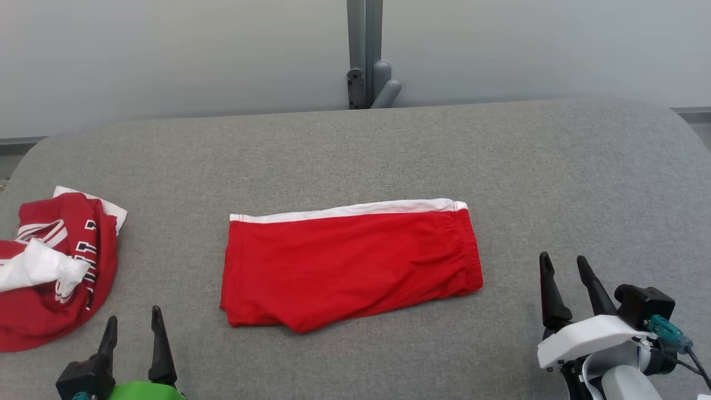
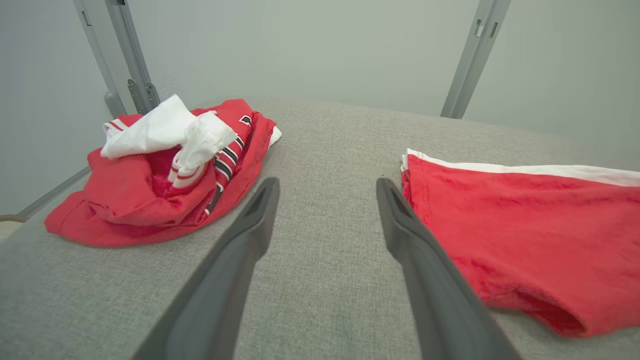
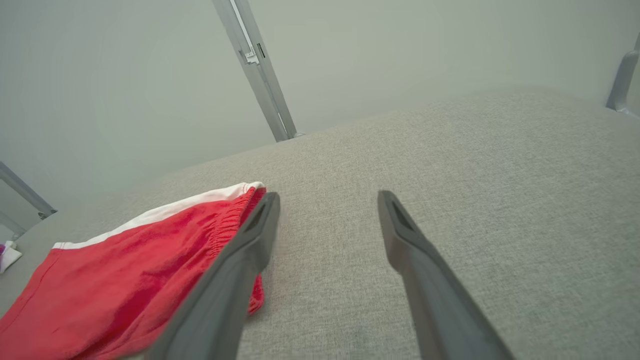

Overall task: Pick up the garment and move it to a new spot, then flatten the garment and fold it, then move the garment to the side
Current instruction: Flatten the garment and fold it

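Two grippers low in the frame, both gaping, both empty. Starting at lower left: left gripper point(image 1: 134, 314), tips pointing up the picture, nothing between them but bare grey table point(image 1: 389, 150). Same verdict from the left wrist view, with the dark fingers point(image 2: 250, 225) well apart and clamped on nothing. Across to lower right: right gripper point(image 1: 562, 258), also spread wide, also over bare surface. Now outward to the prize: red shorts point(image 1: 350, 264), dead centre of the frame, lying flat and already folded, white stripe along the upper edge. Long axis running left to right across the picture, roughly along the line between the two grippers. Elastic waistband end toward the right, near the right gripper's tips but apart from them. Leg-hem end toward the left, up and to the right of the left gripper, likewise apart. Hard to split on nearness, perhaps a shade closer to the left one going by the head view. Further out, at the far left edge: crumpled heap point(image 1: 50, 266) of red and white clothing, just beside the left gripper and well apart from the red shorts. Judging by that neat fold, only the shift to the side left to do. Probably calls for a pinch at one short end, or at both together, then a carry along that long axis. Toward the open table at the right or toward the crumpled heap: cannot tell which.
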`<state>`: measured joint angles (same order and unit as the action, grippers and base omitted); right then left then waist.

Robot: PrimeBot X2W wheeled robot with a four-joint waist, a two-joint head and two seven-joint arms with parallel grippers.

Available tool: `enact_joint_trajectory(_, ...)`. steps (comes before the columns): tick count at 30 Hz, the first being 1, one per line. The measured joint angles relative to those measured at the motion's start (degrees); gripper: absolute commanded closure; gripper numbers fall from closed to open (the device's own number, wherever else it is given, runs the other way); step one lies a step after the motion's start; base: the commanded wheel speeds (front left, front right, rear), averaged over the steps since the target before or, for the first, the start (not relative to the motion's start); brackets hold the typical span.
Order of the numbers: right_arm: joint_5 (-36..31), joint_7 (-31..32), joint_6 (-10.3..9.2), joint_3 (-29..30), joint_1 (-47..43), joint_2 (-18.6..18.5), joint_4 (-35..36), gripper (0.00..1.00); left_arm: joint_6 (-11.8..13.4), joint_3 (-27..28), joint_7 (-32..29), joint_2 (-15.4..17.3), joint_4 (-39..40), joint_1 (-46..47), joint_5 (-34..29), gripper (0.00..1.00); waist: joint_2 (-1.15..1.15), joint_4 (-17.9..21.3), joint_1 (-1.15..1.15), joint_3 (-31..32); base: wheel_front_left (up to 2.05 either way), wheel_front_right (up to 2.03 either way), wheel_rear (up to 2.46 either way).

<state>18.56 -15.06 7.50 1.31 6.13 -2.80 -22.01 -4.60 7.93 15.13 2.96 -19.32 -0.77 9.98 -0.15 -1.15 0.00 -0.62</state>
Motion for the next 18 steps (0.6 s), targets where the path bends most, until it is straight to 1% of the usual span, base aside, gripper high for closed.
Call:
enact_joint_trajectory(4,0.1,0.0,0.0,-2.3,0.6,0.0,-0.5,0.0,-0.2,-0.8,0.0,0.0,0.0,-0.4,0.3,0.0,0.0,-0.9,0.0,-0.4,0.0,0.0,0.0)
enact_joint_trajectory(7,1.4,0.0,0.0,-5.1,3.5,0.0,-3.0,0.0,-0.2,-2.3,0.0,0.0,0.1,-0.3,0.7,0.0,0.0,-2.1,0.0,-1.2,0.0,0.0,0.0)
enact_joint_trajectory(10,2.0,0.0,0.0,-7.9,7.1,0.1,-8.5,0.0,-0.2,-4.1,0.0,-0.1,0.2,0.3,1.2,0.0,0.0,-3.6,0.0,-2.2,0.0,0.0,0.0)
enact_joint_trajectory(13,1.8,0.0,0.0,-8.5,11.3,0.0,-14.6,0.0,-0.2,-5.7,0.0,-0.1,0.1,1.3,1.5,0.0,0.0,-5.6,0.0,-3.2,0.0,0.0,0.0)
enact_joint_trajectory(16,0.2,0.0,0.01,-6.8,14.7,0.1,-21.0,0.0,-0.1,-6.1,0.0,-0.1,0.1,1.7,1.6,0.0,0.0,-7.5,0.0,-4.2,0.0,0.0,0.0)
enact_joint_trajectory(18,0.3,0.0,0.0,-5.6,16.4,0.0,-25.1,0.0,-0.1,-6.2,0.0,-0.1,0.0,2.0,2.0,0.0,0.0,-8.8,0.0,-4.9,0.0,0.0,0.0)
